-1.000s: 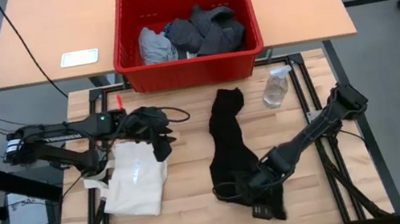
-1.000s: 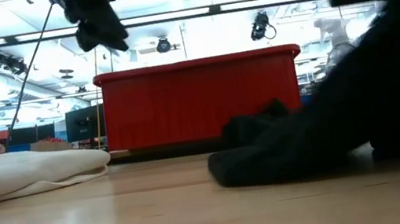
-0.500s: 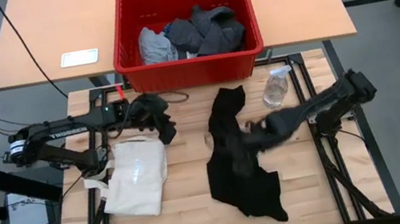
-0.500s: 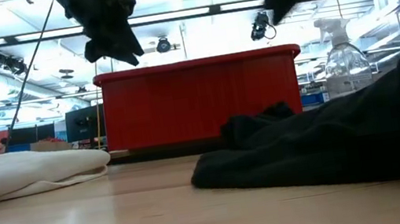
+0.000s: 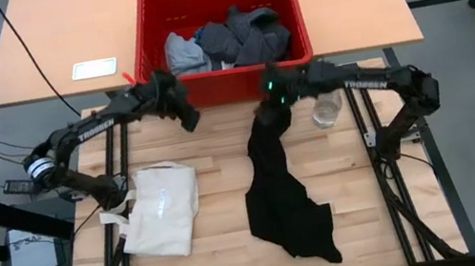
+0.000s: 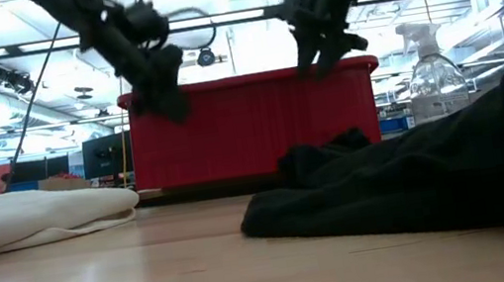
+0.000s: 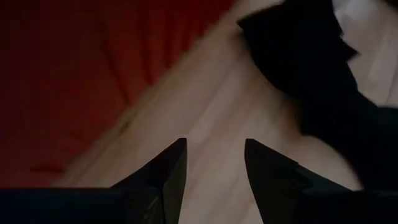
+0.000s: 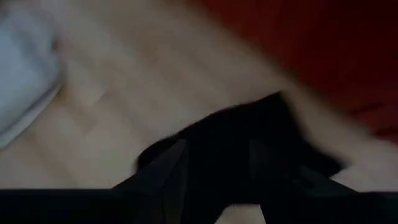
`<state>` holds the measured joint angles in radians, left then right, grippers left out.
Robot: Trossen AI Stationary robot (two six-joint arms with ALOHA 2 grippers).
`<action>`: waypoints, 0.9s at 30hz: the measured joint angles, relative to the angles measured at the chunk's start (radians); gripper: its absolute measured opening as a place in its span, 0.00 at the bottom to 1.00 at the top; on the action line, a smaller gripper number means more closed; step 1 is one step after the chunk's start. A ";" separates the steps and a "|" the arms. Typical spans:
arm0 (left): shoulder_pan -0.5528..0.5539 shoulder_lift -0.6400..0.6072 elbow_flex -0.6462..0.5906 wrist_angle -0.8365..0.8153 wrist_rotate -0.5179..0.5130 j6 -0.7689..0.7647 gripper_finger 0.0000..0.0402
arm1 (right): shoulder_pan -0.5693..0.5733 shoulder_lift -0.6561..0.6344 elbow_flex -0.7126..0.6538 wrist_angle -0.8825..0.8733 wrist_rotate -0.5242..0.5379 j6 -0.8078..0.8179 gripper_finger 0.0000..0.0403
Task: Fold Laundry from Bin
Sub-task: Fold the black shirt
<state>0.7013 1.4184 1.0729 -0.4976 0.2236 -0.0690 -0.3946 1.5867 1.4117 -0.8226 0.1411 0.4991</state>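
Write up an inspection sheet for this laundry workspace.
Surface: wooden table, bare patches.
Job's things: black garment lies spread out; red bin holds grey garments.
Clutter: cream tote bag, spray bottle.
Grippers: left gripper jaws open, empty, raised near the bin; right gripper above the garment's top end, jaws apart.
Cables: black cable across the far table.
Surroundings: white card on far table.

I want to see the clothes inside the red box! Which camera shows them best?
The high view: it looks straight down into the bin, showing the grey laundry piled inside. The low view shows only the bin's red front wall, the left wrist view a red blur, and the right wrist view almost nothing of it.
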 joint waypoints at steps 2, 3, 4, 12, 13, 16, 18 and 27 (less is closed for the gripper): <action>0.057 0.024 0.000 0.037 0.063 0.015 0.41 | -0.069 -0.001 0.001 0.026 0.035 -0.039 0.43; 0.079 0.035 0.000 0.066 0.089 0.020 0.41 | -0.101 -0.001 0.000 0.043 0.041 -0.067 0.43; 0.098 0.044 0.001 0.080 0.104 0.028 0.41 | -0.128 -0.001 0.000 0.069 0.036 -0.090 0.43; 0.200 0.073 0.000 0.218 0.142 0.051 0.41 | -0.326 0.008 -0.001 0.261 -0.030 -0.187 0.43; 0.202 0.073 0.002 0.219 0.159 0.035 0.41 | -0.345 0.008 -0.001 0.269 -0.047 -0.192 0.43; 0.196 0.064 0.025 0.157 0.217 -0.019 0.41 | -0.372 0.001 0.001 0.252 -0.181 -0.218 0.43; 0.164 0.047 0.032 0.100 0.232 -0.049 0.41 | -0.351 0.001 0.001 0.238 -0.286 -0.266 0.43; -0.161 -0.007 0.033 -0.042 0.087 -0.251 0.41 | -0.135 -0.002 0.000 0.191 -0.409 -0.515 0.44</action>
<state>0.5408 1.4118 1.1061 -0.5396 0.3108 -0.3202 -0.5296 1.5848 1.4119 -0.6315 -0.2678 -0.0157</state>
